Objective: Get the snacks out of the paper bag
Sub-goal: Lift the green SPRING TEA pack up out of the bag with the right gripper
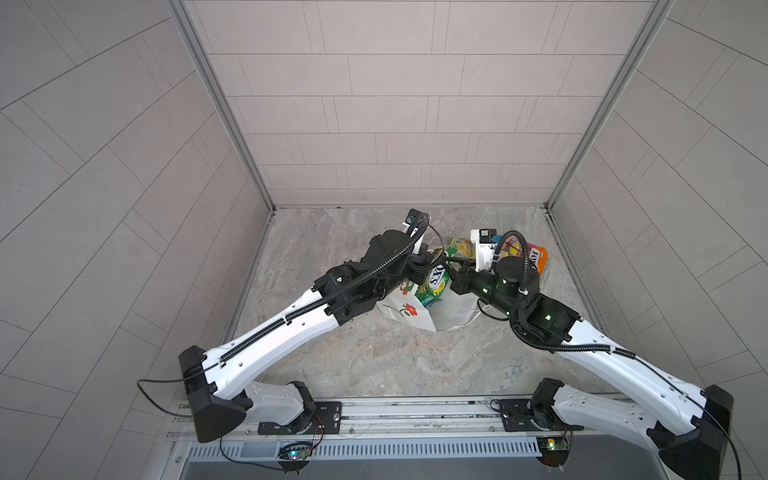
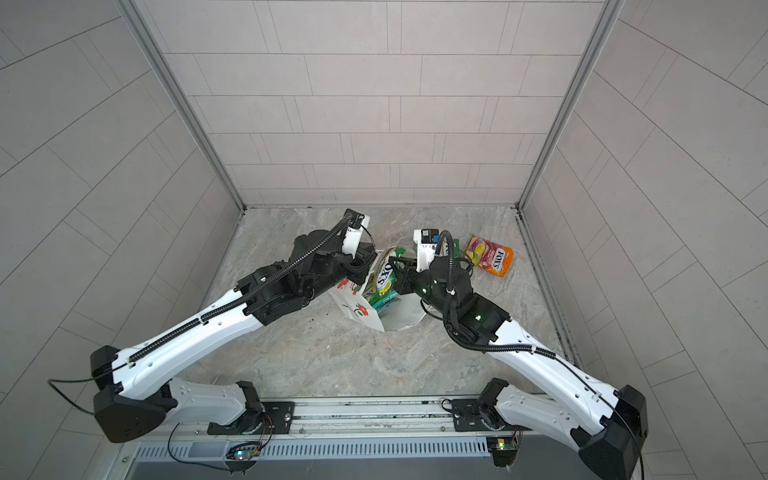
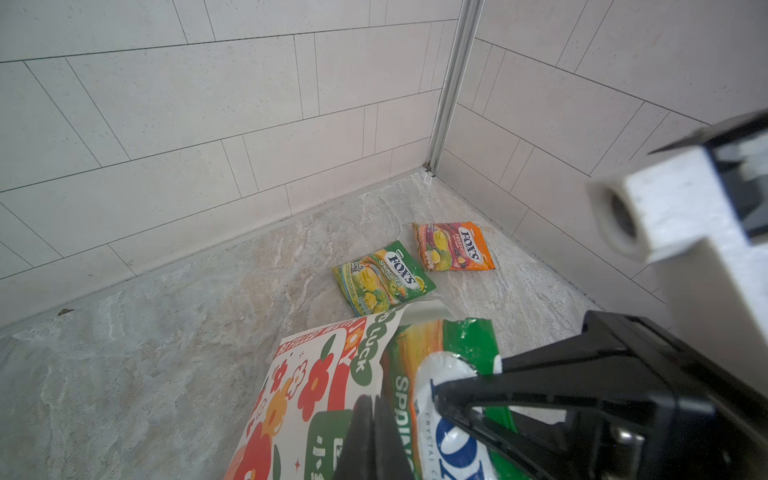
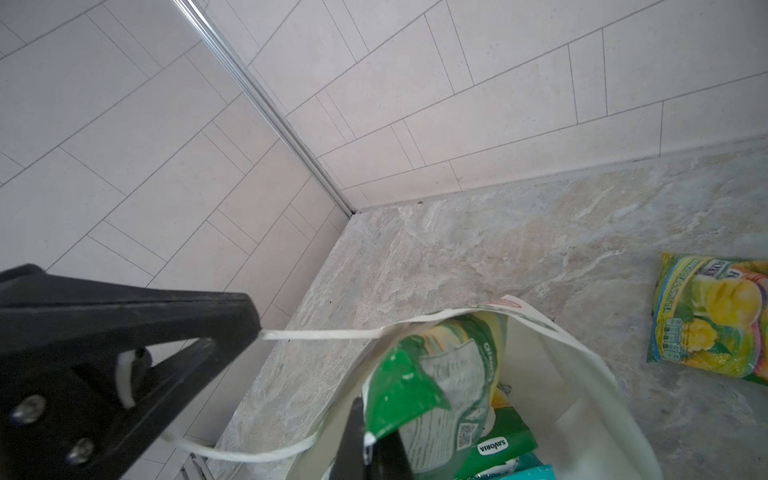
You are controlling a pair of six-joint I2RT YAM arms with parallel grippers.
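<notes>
The white paper bag [image 1: 405, 309] [image 2: 357, 309] with a red flower drawing stands open at mid-table. My left gripper [image 3: 374, 411] [image 1: 424, 259] is shut on its white cord handle [image 4: 316, 333] beside the printed side [image 3: 303, 395]. My right gripper [image 4: 370, 444] [image 2: 392, 262] is shut on a corner of a green-yellow FOX'S snack packet [image 4: 436, 374] [image 3: 449, 353] that sticks up out of the bag's mouth. More snacks lie deeper inside: a green one [image 4: 507, 444] and a teal one [image 4: 536, 471]. Behind the bag, two packets lie flat on the table: green-yellow [image 3: 382, 276] [image 4: 715, 316] and orange-pink [image 3: 455, 247] [image 2: 490, 259].
The marble tabletop [image 1: 374, 361] is boxed in by tiled walls at the back and both sides, with metal corner posts [image 1: 548, 205]. Both arms lean in over the bag from the front rail [image 1: 415, 409].
</notes>
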